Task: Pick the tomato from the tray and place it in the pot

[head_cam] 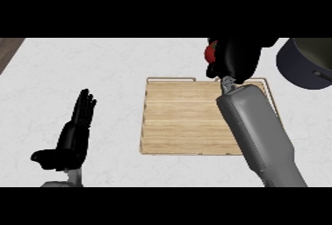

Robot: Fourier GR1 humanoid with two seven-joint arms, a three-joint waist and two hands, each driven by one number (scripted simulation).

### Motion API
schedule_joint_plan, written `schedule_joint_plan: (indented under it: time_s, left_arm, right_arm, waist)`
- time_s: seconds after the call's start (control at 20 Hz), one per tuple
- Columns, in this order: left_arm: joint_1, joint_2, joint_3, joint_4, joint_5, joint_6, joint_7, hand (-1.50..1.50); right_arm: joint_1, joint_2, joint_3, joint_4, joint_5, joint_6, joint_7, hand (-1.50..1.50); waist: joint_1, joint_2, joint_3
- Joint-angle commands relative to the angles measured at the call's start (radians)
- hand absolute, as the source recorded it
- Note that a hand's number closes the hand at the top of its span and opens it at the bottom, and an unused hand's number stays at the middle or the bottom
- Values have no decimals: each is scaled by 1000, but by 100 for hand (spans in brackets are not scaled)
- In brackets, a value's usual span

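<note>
Up near the far edge of the desk (97, 74), the right robot hand (236, 59) is curled round the tomato (209, 53), of which only a red sliver shows at the hand's left side. The hand sits just past the far edge of the tray (182, 123), towards its far right corner, with the grey forearm running back across the tray's right side to the desk's near edge. The tray is a pale wooden board with a thin raised rim, lying in the middle of the white desk. The pot (308, 66) stands at the far right corner of the desk, dark blue outside, just beside the hand and partly cut off by the view's edge. The left robot hand (74, 132) rests near the near left part of the desk, fingers straight and holding nothing.
</note>
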Motion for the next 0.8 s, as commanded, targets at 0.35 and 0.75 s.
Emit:
schedule_joint_plan:
  time_s: [0.35,0.75]
  left_arm:
    - [14,8,16,-14,-20,-7,-4,0]
    - [14,-25,14,58,-21,-23,-64,0]
  right_arm:
    - [104,-201,-168,-81,-54,4,-72,150]
    - [80,-364,-333,72,-160,-42,-213,150]
  waist:
    - [-3,0,1]
    - [1,3,0]
